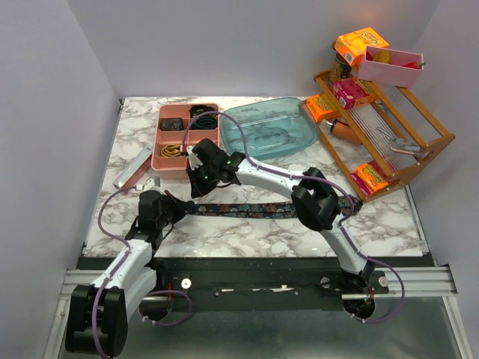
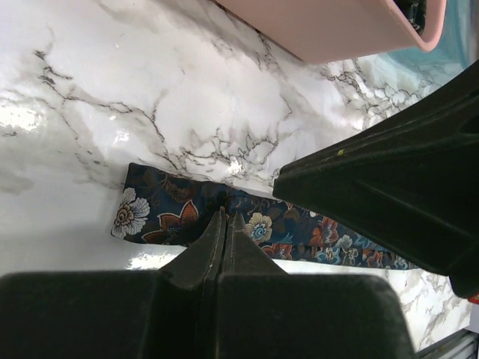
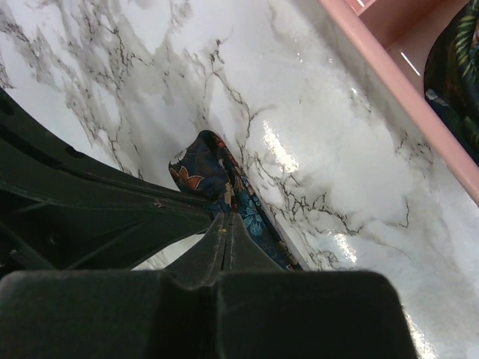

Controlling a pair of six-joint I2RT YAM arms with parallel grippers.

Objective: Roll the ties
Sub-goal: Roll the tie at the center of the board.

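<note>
Marbled white worktop (image 1: pixel 247 233), grey walls. Left pincer (image 2: pixel 224 224) closed to a slit, tips on the left end of the long navy floral-print fabric necktie (image 2: pixel 161 213). Right pincer (image 3: pixel 226 223) likewise closed, tips just above that same end. Whether fabric is pinched: cannot tell. Necktie lies flat, running rightward, with the pink compartmented plastic tray (image 1: pixel 172 171) just beyond on the far side.

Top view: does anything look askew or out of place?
The wooden rack at the far right sits tilted, snack packs scattered over it. The tie lies flat and straight; nothing spilled.
</note>
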